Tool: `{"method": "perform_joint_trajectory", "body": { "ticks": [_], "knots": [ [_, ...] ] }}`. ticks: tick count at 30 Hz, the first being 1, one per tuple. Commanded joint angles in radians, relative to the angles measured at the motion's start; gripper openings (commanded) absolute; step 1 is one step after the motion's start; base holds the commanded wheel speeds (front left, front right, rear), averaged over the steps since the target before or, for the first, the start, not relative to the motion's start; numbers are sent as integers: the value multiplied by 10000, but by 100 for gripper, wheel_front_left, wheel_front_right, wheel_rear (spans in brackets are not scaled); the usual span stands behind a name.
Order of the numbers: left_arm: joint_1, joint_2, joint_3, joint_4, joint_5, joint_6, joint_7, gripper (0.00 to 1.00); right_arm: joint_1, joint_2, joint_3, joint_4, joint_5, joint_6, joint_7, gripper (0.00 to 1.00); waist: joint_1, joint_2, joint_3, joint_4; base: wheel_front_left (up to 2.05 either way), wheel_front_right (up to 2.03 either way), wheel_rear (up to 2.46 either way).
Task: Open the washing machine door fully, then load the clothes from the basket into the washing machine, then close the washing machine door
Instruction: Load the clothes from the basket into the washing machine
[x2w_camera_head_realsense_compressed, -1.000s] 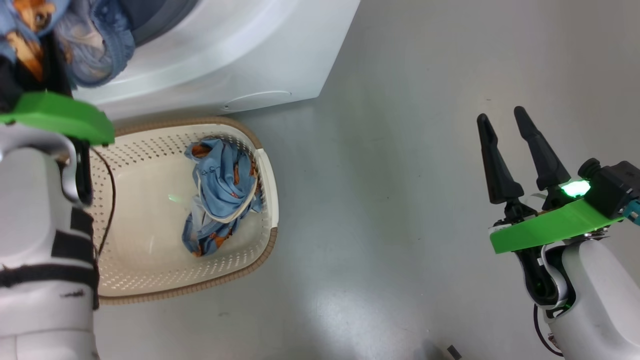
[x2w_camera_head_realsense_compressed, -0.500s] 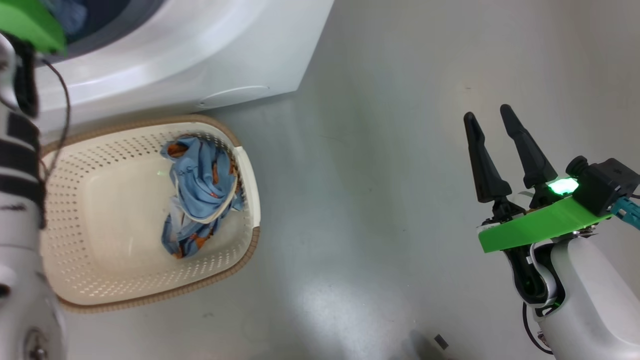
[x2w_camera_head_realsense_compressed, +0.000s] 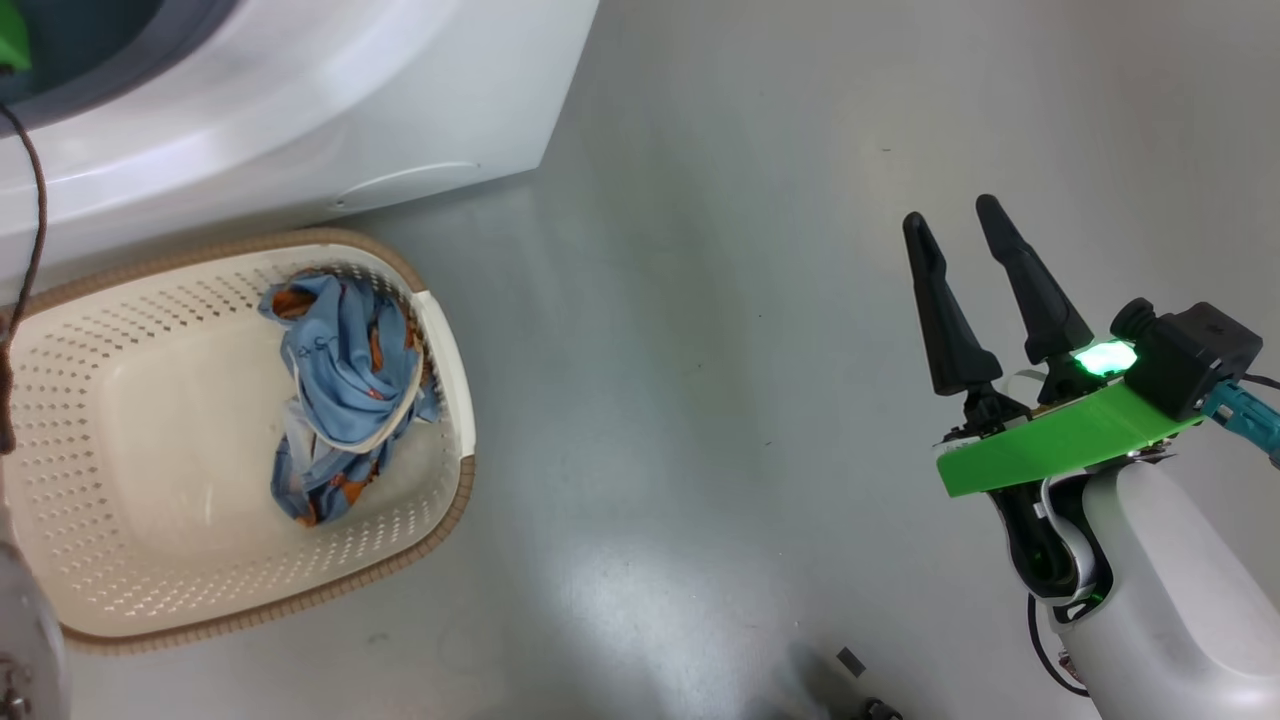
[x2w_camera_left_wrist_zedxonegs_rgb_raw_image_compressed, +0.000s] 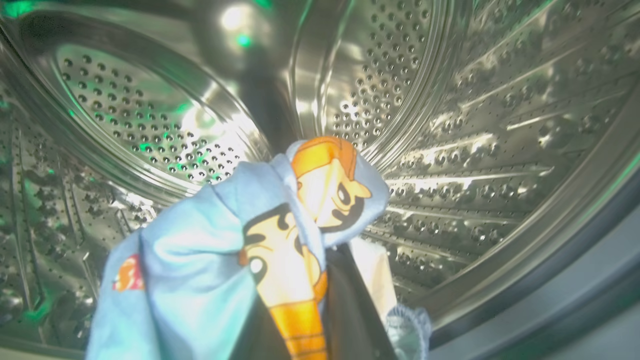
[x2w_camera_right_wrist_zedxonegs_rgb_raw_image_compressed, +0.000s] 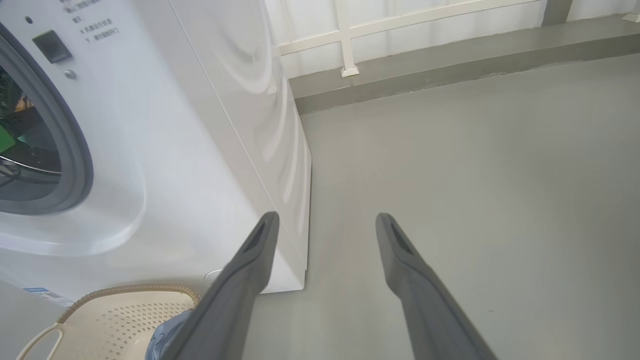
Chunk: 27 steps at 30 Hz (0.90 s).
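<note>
Your left gripper (x2w_camera_left_wrist_zedxonegs_rgb_raw_image_compressed: 320, 235) pinches a blue garment (x2w_camera_left_wrist_zedxonegs_rgb_raw_image_compressed: 200, 260) inside the steel drum (x2w_camera_left_wrist_zedxonegs_rgb_raw_image_compressed: 450, 125) of the washing machine (x2w_camera_head_realsense_compressed: 350, 100). More clothes (x2w_camera_head_realsense_compressed: 335, 390) lie in the basket (x2w_camera_head_realsense_compressed: 440, 340) just beside the machine. Your right gripper (x2w_camera_head_realsense_compressed: 950, 215) hangs spread wide, holding nothing, over the grey floor (x2w_camera_head_realsense_compressed: 700, 350).

Shiny perforated steel drum (x2w_camera_left_wrist_zedxonegs_rgb_raw_image_compressed: 440, 90), matt plastic basket (x2w_camera_head_realsense_compressed: 70, 420)

The right gripper (x2w_camera_head_realsense_compressed: 948, 212) has two long, tapering black fingers (x2w_camera_head_realsense_compressed: 945, 330), grooved on their inner faces, rising from a flat bright-green plate (x2w_camera_head_realsense_compressed: 1050, 452) that carries a black camera block (x2w_camera_head_realsense_compressed: 1190, 355), a glowing pale-green light (x2w_camera_head_realsense_compressed: 1103, 357) and a teal plug (x2w_camera_head_realsense_compressed: 1240, 415). Behind it is a glossy white forearm (x2w_camera_head_realsense_compressed: 1160, 580) with a thin black cable (x2w_camera_head_realsense_compressed: 1040, 655) looped below; a thin brown cable (x2w_camera_head_realsense_compressed: 30, 230) runs by the left arm (x2w_camera_head_realsense_compressed: 20, 650).
</note>
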Motion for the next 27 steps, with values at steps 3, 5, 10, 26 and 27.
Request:
{"method": "perform_joint_trajectory", "body": {
  "ticks": [3,5,10,26,27],
  "knots": [
    [-136,598,-96,315,152,-42,-61,0,210,-42,213,-158,80,44,-78,100,0,-1,-8,-55,0,0,0],
    [-299,637,-184,743,187,-70,-50,0,211,-51,200,-148,87,44,-78,100,0,-1,-18,-65,0,0,0],
    [-688,796,-472,1543,329,-238,509,42,231,-34,190,-105,95,44,-78,100,0,-1,-115,-72,0,0,0],
    [-724,626,-569,1983,-65,-502,1803,100,271,-132,96,-69,76,44,-78,100,0,-1,-552,280,0,0,0],
    [-668,588,-547,1988,-123,-521,1758,100,279,-146,95,-62,70,44,-78,100,0,-1,-600,311,0,0,0]
  ]
}}
